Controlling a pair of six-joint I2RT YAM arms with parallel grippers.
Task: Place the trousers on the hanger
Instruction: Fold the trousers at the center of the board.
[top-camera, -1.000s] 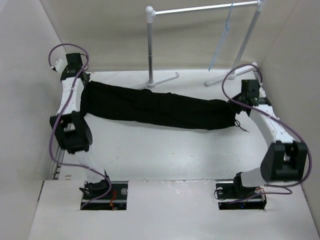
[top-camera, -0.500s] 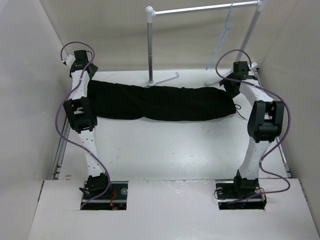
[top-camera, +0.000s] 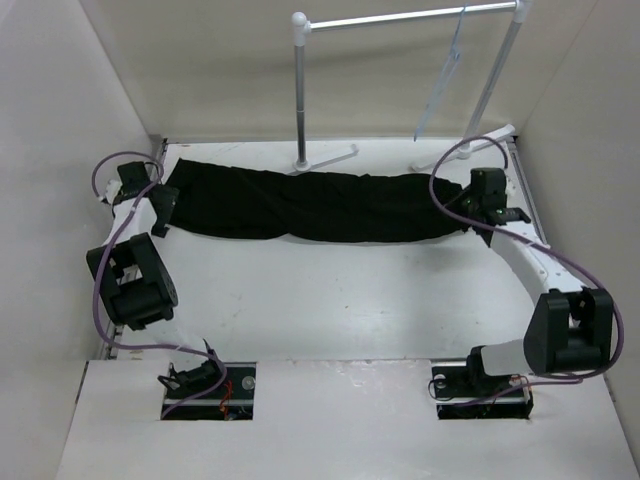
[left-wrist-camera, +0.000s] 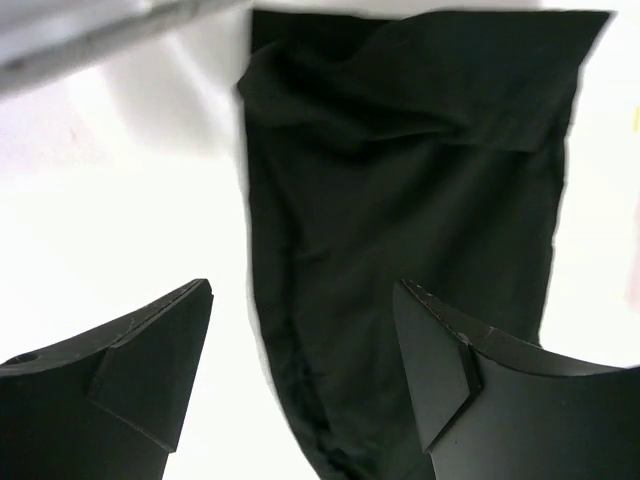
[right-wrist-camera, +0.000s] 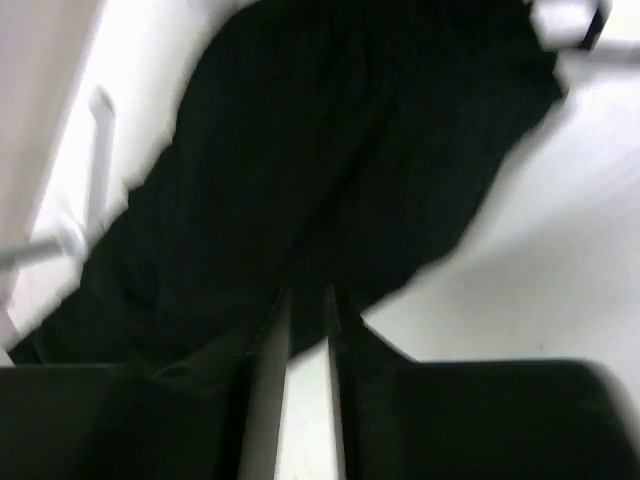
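The black trousers (top-camera: 310, 205) lie stretched out flat across the back of the table, held by neither gripper. My left gripper (top-camera: 162, 208) is at their left end and stands open. In the left wrist view its fingers (left-wrist-camera: 150, 370) straddle the cloth edge (left-wrist-camera: 400, 200) without closing on it. My right gripper (top-camera: 480, 215) sits just off the right end. In the blurred right wrist view its jaws (right-wrist-camera: 305, 380) stand a narrow gap apart, with bare table showing between them and the trousers (right-wrist-camera: 300, 150) ahead. The pale-blue hanger (top-camera: 441, 85) hangs from the rack bar.
The white garment rack (top-camera: 400, 18) stands at the back, with its left post (top-camera: 300, 100) and foot (top-camera: 325, 160) right behind the trousers. Its foot also shows as a white rack bar (right-wrist-camera: 95, 150) in the right wrist view. White walls close in both sides.
A second ago both grippers held the trousers' ends. They have let go, the trousers now lie flat, and both arms have drawn back. The right jaws have begun to open.
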